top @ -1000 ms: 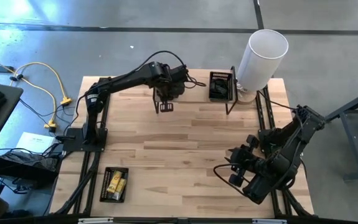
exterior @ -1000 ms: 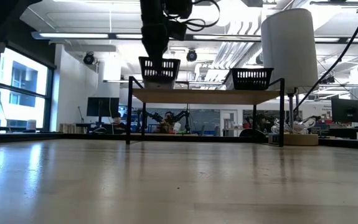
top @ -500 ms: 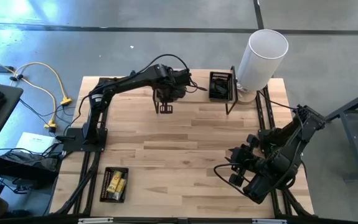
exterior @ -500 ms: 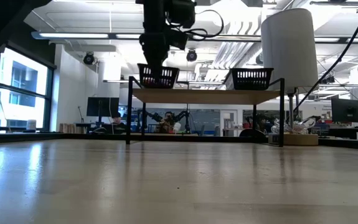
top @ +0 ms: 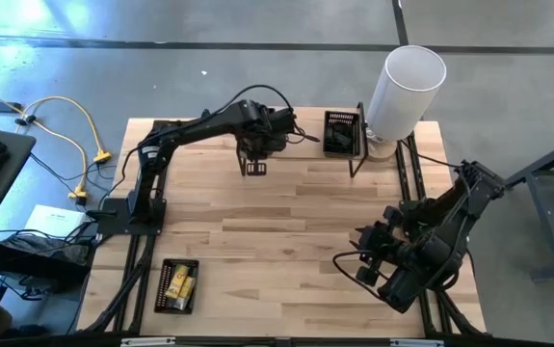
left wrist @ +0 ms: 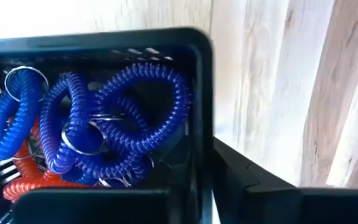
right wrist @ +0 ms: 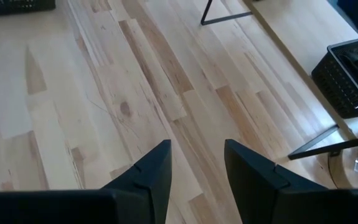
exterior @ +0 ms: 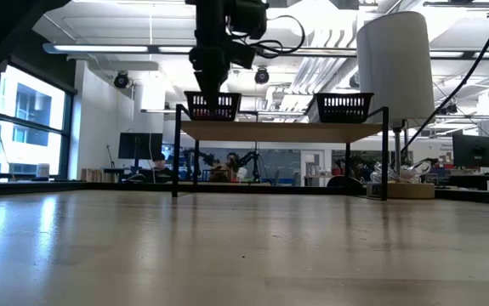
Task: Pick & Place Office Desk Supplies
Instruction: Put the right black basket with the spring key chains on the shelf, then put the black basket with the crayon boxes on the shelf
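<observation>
Overhead, the left gripper (top: 253, 146) hovers above the raised shelf (exterior: 282, 130), its fingers hidden, over a black mesh tray (left wrist: 198, 93) holding blue and red coiled loops (left wrist: 113, 121), so placing seems finished and withdrawing likely follows; the right gripper (right wrist: 194, 165) waits part-open.

Light: ceiling strips (exterior: 99, 48) are shining brightly.
Glare: desk (exterior: 227, 246) is reflecting a sheen.
Blur: coils (left wrist: 122, 118) are looking soft close up.
</observation>
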Controlling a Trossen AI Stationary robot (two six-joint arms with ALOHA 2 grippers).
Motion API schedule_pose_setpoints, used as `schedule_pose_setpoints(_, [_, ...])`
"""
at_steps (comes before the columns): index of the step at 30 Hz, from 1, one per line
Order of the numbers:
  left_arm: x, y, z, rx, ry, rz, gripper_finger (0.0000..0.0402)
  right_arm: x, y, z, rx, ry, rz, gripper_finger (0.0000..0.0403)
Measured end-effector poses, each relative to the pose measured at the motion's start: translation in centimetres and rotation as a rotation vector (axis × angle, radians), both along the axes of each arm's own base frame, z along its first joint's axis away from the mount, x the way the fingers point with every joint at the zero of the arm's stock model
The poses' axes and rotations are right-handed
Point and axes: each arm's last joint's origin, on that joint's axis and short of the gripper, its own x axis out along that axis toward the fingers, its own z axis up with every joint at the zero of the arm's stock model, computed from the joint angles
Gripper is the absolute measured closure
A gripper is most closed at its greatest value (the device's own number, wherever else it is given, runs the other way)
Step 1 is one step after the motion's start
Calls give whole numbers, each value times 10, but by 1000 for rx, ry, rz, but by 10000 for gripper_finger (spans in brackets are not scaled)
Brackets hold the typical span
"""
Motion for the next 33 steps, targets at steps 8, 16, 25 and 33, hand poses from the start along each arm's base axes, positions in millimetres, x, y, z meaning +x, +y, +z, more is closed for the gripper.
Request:
schedule_pose_setpoints(8, [4, -10, 1, 96, 17, 16, 313, 0, 0, 0, -9, -2, 5, 267])
schedule_pose_setpoints(16, [9, -26, 2, 192, 20, 54, 301, 0, 0, 0, -20, -2, 12, 267])
schedule_pose_setpoints(25, [7, -35, 5, 191, 21, 33, 301, 1, 0, 0, -21, -7, 15, 267])
schedule_pose_setpoints(33, [-19, -64, 49, 194, -133, 71, 301, 1, 1, 0, -17, -11, 17, 267])
